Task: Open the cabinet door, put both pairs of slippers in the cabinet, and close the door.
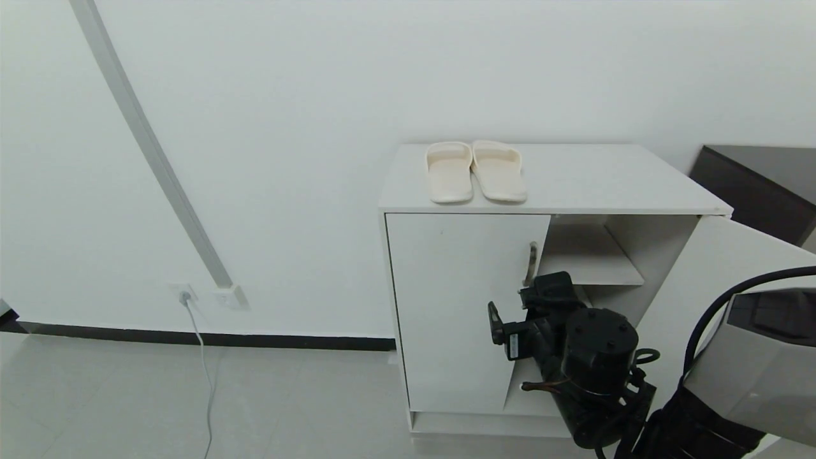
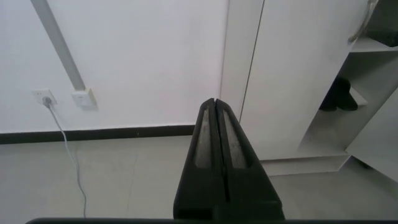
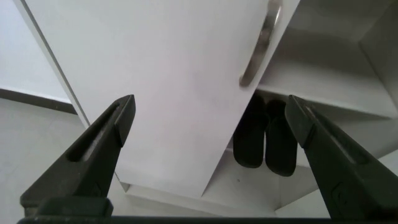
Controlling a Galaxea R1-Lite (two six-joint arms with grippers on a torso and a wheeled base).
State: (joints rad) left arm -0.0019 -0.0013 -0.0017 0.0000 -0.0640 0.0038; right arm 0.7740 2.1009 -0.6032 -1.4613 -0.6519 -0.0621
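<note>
A pair of cream slippers (image 1: 475, 171) lies side by side on top of the white cabinet (image 1: 605, 178). Its left door (image 1: 459, 306) is closed, with a metal handle (image 1: 530, 263) (image 3: 261, 43). Its right door (image 1: 714, 274) is swung open. A dark pair of slippers (image 3: 264, 140) (image 2: 341, 96) sits on the bottom shelf inside. My right gripper (image 3: 210, 102) (image 1: 549, 290) is open and holds nothing, just in front of the closed door's handle edge and the opening. My left gripper (image 2: 215, 106) is shut on nothing, low and to the left of the cabinet.
An upper shelf (image 1: 590, 258) inside the cabinet is bare. A wall socket with a hanging cable (image 1: 183, 294) and a slanted grey conduit (image 1: 153, 153) are on the wall to the left. Dark furniture (image 1: 758, 185) stands right of the cabinet. Open floor (image 1: 191, 395) lies to the left.
</note>
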